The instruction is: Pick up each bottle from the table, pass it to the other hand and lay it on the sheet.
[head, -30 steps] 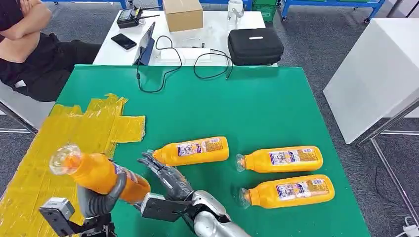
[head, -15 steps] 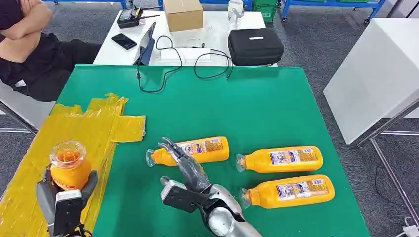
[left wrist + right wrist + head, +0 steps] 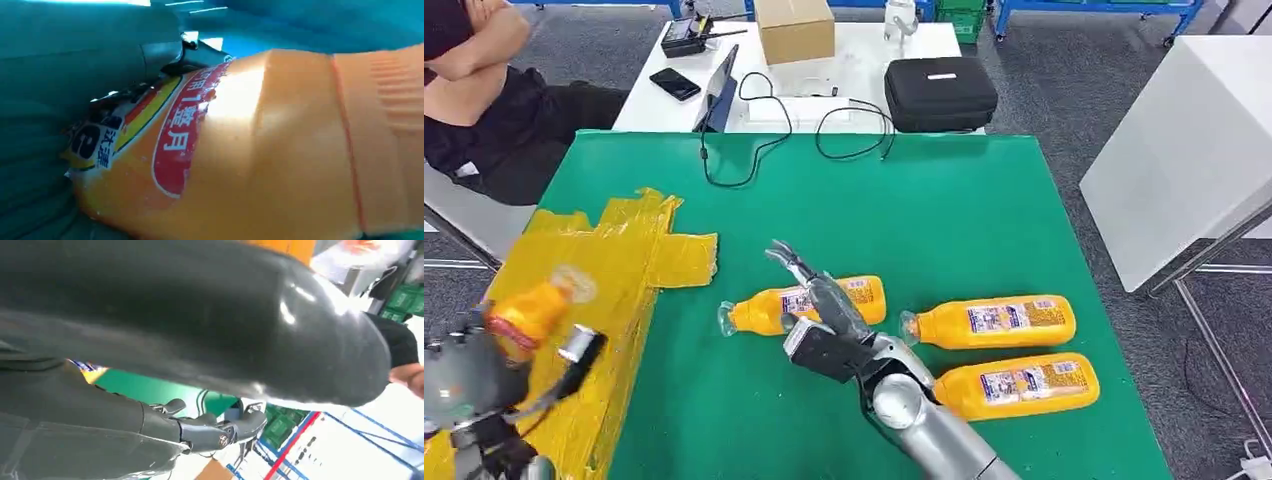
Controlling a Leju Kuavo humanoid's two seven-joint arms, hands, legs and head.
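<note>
A green-covered desk [image 3: 944,210] stands on grey carpet, a crinkled yellow sheet [image 3: 614,262] taped at its left. The left robot hand [image 3: 484,375] grips a glossy orange bottle [image 3: 529,310] above the sheet. The right robot hand [image 3: 824,310], fingers spread and holding nothing, hovers over one of three lying bottles [image 3: 769,308]

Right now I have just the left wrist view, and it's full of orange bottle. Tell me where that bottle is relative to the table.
Observer: The left hand holds the orange bottle tilted above the yellow sheet, not yet laid down.
Operator: Report the right hand.
Observer: The right hand is open, fingers apart, over the nearest lying bottle; contact unclear.
Operator: Count what's left.
Observer: Three lie on the green table: that one, a second bottle and a third bottle.
</note>
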